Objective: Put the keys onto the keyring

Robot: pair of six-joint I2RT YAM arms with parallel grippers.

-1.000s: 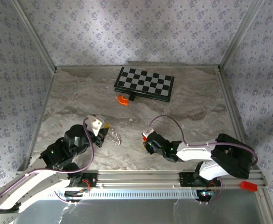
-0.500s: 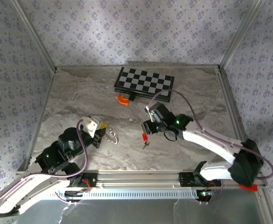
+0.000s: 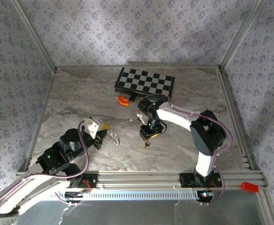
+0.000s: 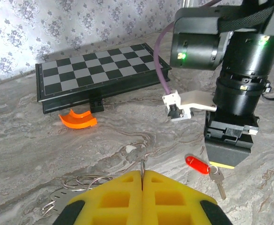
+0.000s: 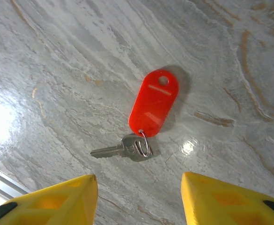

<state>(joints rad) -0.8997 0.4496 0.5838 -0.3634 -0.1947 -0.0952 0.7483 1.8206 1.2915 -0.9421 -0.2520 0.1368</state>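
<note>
Nearest the bases, the left hand [image 4: 142,180] had its yellow fingers pressed together. A sliver of wire stood up out of the seam, so it appeared to be pinching the thin silver metal keyring [image 4: 78,182], whose loops hung in the air above the grey marbled table [image 3: 71,98]. How many keys hung on those loops was hard to make out, because the hand's own bulk cut off the lower part.

Just beyond, the small silver key with the flat red plastic tag [image 5: 154,104] lay flat on the table, tag and blade joined by a tiny split ring. The right hand [image 5: 139,199] hovered directly above it, fingers spread wide and holding nothing.

The key looked light and thin, and on that glossy surface it would probably skate away from a clumsy pinch. The tag, broader and thicker than the blade, seemed the better hold, taken across its narrow width. Once lifted, the blade would likely dangle and swing.

Farther off sat an orange curved plastic piece [image 4: 78,119], and behind it a black-and-white chessboard [image 4: 99,70] near the back wall.
</note>
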